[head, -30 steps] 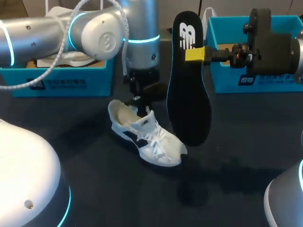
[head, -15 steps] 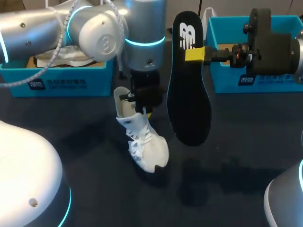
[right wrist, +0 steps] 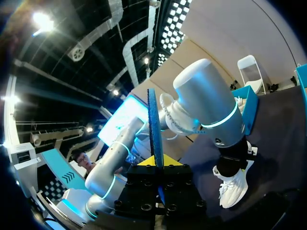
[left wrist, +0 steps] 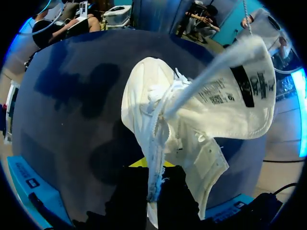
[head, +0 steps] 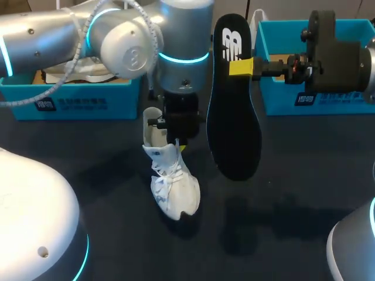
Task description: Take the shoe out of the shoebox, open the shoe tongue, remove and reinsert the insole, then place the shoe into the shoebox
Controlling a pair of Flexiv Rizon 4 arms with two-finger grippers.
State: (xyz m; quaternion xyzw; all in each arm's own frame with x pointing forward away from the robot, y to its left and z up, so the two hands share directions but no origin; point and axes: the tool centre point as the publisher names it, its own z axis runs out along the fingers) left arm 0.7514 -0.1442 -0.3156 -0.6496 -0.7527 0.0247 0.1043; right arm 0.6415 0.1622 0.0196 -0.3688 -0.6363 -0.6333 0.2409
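Now L tool [head: 177, 139] is clamping white lace-up shoe [head: 174, 190], R tool [head: 241, 66] pinching flat black insole [head: 234, 123]; reinsertion probably next, needing insole-to-opening alignment.

One side of the shoe [head: 171, 186] collar was hidden behind the left tool [head: 179, 138]. The insole [head: 233, 111] covered the far finger of the right tool [head: 239, 67].

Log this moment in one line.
left gripper: shut on shoe, toe down | right gripper: shut on insole, upright | insole: outside shoe
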